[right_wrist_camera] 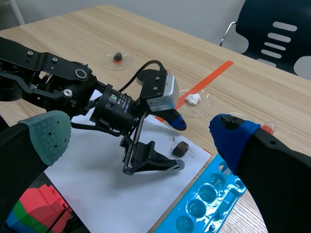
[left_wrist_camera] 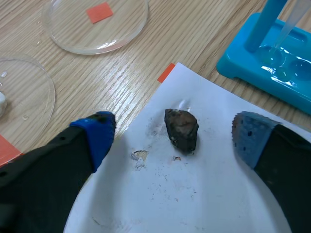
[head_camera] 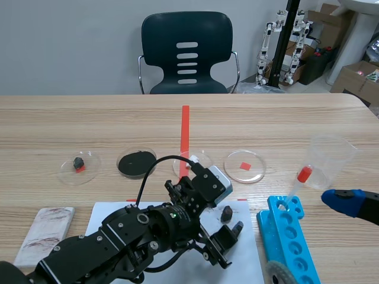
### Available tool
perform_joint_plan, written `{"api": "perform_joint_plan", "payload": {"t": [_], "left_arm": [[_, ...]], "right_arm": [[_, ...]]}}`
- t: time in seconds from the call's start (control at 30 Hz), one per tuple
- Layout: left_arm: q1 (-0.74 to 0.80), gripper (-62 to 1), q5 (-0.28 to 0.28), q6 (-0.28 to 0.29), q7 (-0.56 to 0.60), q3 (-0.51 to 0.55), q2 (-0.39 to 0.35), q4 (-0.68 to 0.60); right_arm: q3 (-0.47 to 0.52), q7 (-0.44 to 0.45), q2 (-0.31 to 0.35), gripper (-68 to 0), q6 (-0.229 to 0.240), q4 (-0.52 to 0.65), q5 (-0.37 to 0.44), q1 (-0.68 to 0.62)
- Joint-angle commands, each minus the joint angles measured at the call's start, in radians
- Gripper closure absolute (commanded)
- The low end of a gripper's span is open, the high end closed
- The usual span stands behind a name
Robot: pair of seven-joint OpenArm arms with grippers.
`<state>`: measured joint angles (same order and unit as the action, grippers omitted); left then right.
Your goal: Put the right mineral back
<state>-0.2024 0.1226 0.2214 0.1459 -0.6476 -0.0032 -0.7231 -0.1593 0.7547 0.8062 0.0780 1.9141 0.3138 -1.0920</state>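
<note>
Left fingers (left_wrist_camera: 97, 136) apart, dark mineral (left_wrist_camera: 181, 129) between, white paper (left_wrist_camera: 194, 194) partly hidden

Nothing legible is showing anywhere: no word, number or brand is reading clearly. A pale sticker (right_wrist_camera: 156, 102) on the camera housing near the middle is carrying print too small to read, and the cardboard boxes (head_camera: 355, 77) at the far right are showing only blurred colour.

My left gripper (head_camera: 228, 206) hangs over the paper (head_camera: 246, 260), fingers spread either side of the dark mineral (head_camera: 225, 213), which lies on the sheet. Past it I see a dish (head_camera: 244, 166) holding only a red square.
</note>
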Motion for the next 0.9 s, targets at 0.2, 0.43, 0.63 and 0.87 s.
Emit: {"api": "perform_joint_plan", "payload": {"t": [0.2,0.43,0.63,0.87], "left_arm": [[-0.008,-60.5,-0.007,0.003,0.020,0.001,-0.001,-0.014],[0.050,-60.5,-0.006,0.003,0.020,0.001,-0.065,-0.142],[0.058,-60.5,-0.006,0.003,0.018,0.003,-0.103,-0.201],[0.058,-60.5,-0.006,0.003,0.018,0.005,-0.103,-0.201]], "right_arm": [[0.003,0.016,0.000,-59.1,0.000,0.021,0.004,0.009],[0.003,0.016,0.000,-59.1,0.000,0.021,0.004,0.009],[0.003,0.015,0.000,-59.1,0.000,0.021,0.004,0.009],[0.003,0.016,0.000,-59.1,0.000,0.021,0.004,0.009]]}}
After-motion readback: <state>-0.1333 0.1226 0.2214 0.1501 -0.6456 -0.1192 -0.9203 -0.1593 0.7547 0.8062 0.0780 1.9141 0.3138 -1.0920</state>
